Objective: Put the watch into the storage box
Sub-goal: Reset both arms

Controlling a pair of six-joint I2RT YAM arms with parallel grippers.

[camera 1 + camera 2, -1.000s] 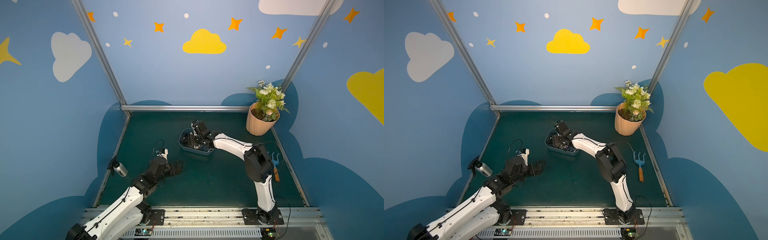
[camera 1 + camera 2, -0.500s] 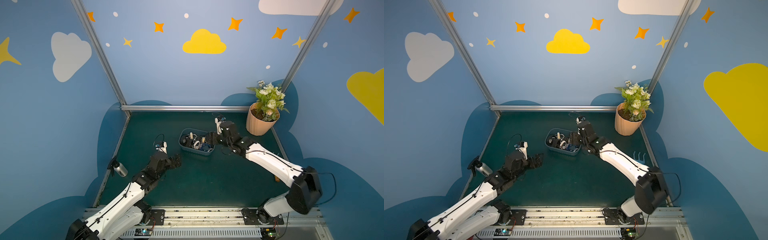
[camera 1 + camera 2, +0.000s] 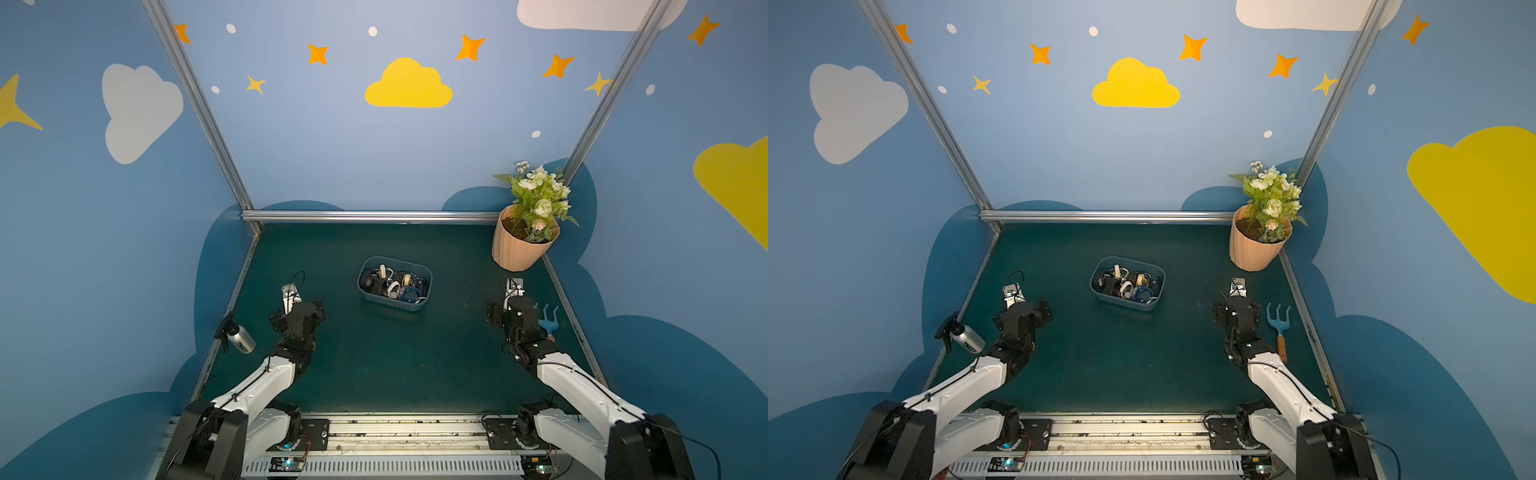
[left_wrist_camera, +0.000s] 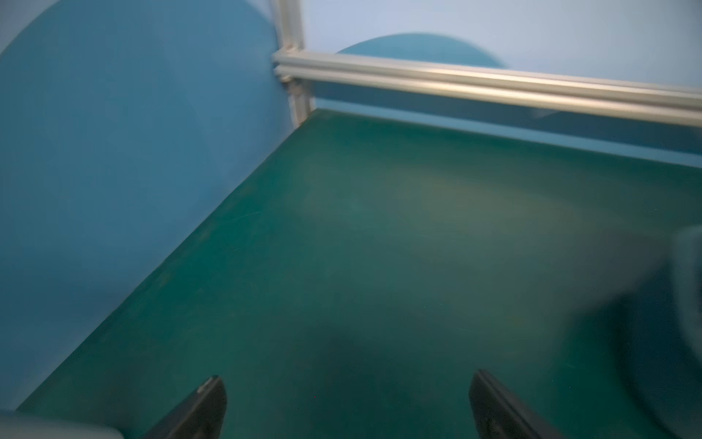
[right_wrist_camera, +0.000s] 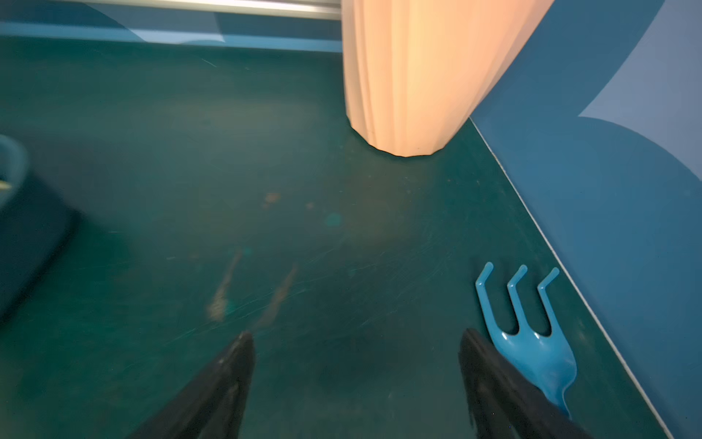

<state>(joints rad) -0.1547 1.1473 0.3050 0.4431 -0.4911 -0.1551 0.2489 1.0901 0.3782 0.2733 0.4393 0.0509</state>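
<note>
The storage box (image 3: 392, 305), a small blue-grey bin, stands mid-mat in both top views (image 3: 1125, 302). In it lies a jumble of watches (image 3: 392, 284) with black, white and blue straps. My left gripper (image 3: 297, 313) hovers front left of the box, well apart from it. In the left wrist view that gripper (image 4: 345, 377) is open over bare mat. My right gripper (image 3: 509, 311) hovers front right of the box, beside a blue rake. The right wrist view shows the right gripper (image 5: 357, 334) open, with nothing between its fingers.
A peach ribbed flowerpot (image 3: 519, 249) with white flowers stands in the back right corner. The blue hand rake (image 5: 532, 342) lies along the right wall, close to my right finger. A metal spray bottle (image 3: 239, 338) lies by the left wall. An aluminium rail (image 3: 374, 216) borders the back.
My right arm has pulled out of the storage box and swung back to the front right, its jaws opening wider. My left arm has shifted slightly. The watches stay in the box.
</note>
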